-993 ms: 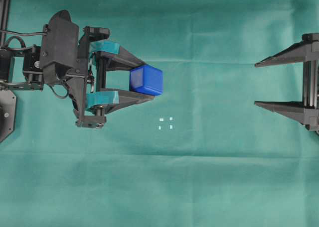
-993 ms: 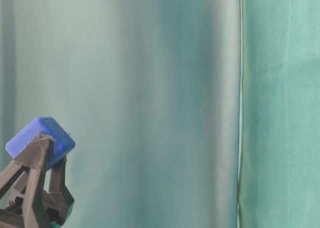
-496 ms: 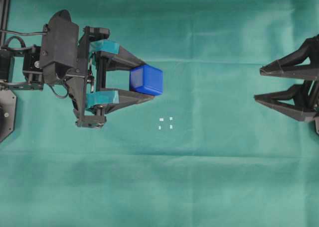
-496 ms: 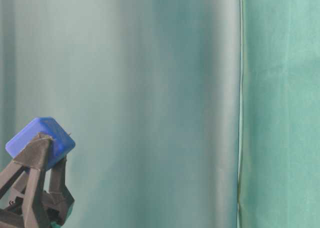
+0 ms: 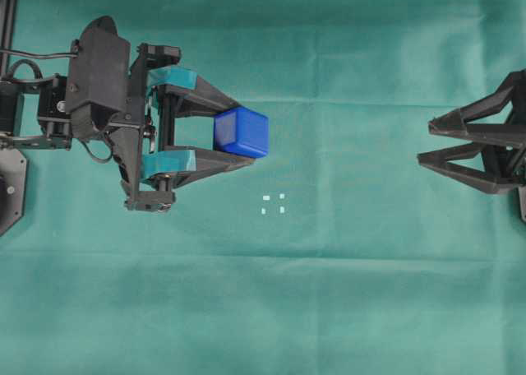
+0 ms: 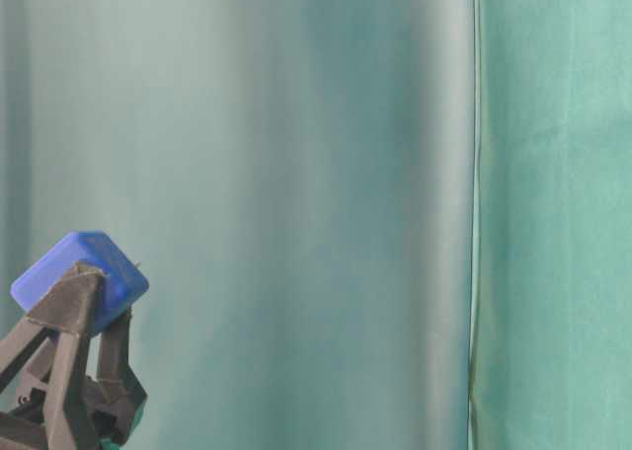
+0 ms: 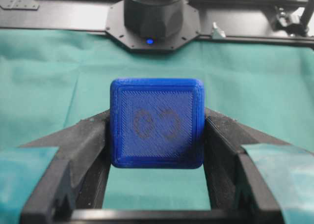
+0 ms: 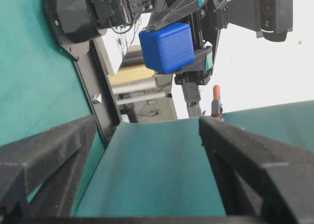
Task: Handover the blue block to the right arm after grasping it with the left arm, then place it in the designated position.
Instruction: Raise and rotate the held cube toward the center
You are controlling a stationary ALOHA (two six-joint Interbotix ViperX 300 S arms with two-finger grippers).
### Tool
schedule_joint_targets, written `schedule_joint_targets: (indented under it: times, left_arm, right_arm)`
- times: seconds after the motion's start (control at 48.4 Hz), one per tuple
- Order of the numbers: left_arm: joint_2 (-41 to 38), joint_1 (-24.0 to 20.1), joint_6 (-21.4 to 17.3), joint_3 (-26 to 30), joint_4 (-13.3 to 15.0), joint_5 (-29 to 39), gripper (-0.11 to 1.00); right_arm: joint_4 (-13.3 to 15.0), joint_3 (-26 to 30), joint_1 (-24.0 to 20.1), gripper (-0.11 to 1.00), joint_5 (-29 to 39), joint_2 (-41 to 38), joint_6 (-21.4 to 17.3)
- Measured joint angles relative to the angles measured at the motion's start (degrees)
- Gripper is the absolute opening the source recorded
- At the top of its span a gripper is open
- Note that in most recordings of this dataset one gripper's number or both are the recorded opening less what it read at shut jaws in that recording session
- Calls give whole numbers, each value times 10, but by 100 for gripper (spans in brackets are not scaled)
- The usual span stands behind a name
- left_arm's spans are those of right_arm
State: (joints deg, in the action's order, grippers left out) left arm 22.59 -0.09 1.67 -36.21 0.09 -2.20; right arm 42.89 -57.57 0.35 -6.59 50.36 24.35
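Green cloth covers the whole surface (image 5: 329,309), creased but unobstructed, and forms the backdrop in the table-level view.

The left arm (image 5: 99,79), black with cables and teal-padded fingers, is unchanged over the last second. Its end effector (image 5: 238,134) is pinching the small bright blue cube with rounded edges (image 5: 242,132) between its fingertips. The left wrist view shows the cube seated squarely between the two fingers, a faint darker figure-eight mark on the facing side. The table-level view shows it held clear of the cloth.

The right arm's end effector (image 5: 427,143), plain black, sits at the right edge of the overhead view, well apart from the cube. Its fingers are spread wide and hold nothing. What has changed is its attitude: a second ago the two fingers lay far apart in the overhead view, one above the other; they now appear drawn close together, which reads as the wrist having rolled while the opening itself is unaltered. The tilted horizon in the right wrist view agrees, with the cube in sight ahead between the spread fingers.

Judgement: the grasp step is complete and the right arm is orienting itself for the handover, which has not begun.

The four tiny white corner marks forming a small square (image 5: 274,203) lie unoccupied, near the cube.
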Motion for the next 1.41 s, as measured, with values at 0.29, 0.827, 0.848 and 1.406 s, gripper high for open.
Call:
schedule_joint_targets:
  times: [0.29,0.827,0.848,1.406]
  left_arm:
    - [-1,-1,1,-1,0,0,47]
    - [0,-1,4,-1,0,1,47]
    - [0,-1,4,-1,0,2,47]
    - [0,-1,4,-1,0,3,47]
  right_arm:
    - [0,1,0,92,-1,0,0]
    - [0,1,1,92,-1,0,1]
    - [1,1,0,92,-2,0,1]
    - [0,18,0,92,-18,-31,1]
